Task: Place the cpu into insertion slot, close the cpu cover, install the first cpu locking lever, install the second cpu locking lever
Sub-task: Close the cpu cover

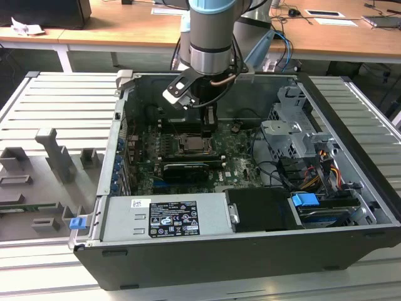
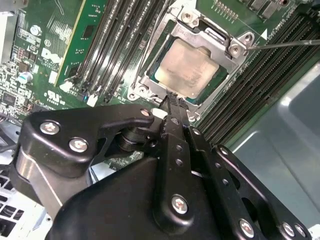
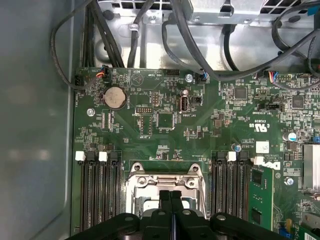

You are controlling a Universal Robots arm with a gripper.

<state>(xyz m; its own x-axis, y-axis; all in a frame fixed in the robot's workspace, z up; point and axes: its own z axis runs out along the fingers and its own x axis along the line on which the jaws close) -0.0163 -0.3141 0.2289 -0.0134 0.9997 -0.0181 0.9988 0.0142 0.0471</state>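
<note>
The cpu [image 2: 189, 67] lies flat in the insertion slot, its silvery-beige face showing; the slot's contacts are hidden beneath it. The cpu cover [image 2: 152, 67] lies down around the chip's edges as a silver frame. A thin metal lever [image 2: 285, 45] sticks out sideways from one corner of the socket. My gripper [image 2: 172, 100] is shut with nothing visible between its fingers, and its tip hovers at the socket's edge just beside the chip. In the exterior view the gripper [image 1: 210, 128] hangs straight down over the socket [image 1: 190, 146]. The first wrist view shows the closed fingertips [image 3: 171, 197] over the socket frame.
Long black memory slots [image 2: 125, 45] flank the socket on both sides. A black graphics card [image 1: 185, 169] lies just in front of it. The drive cage [image 1: 294, 135] and cables [image 1: 276, 169] fill the exterior view's right. The power supply [image 1: 166, 216] sits at the front, with case walls around.
</note>
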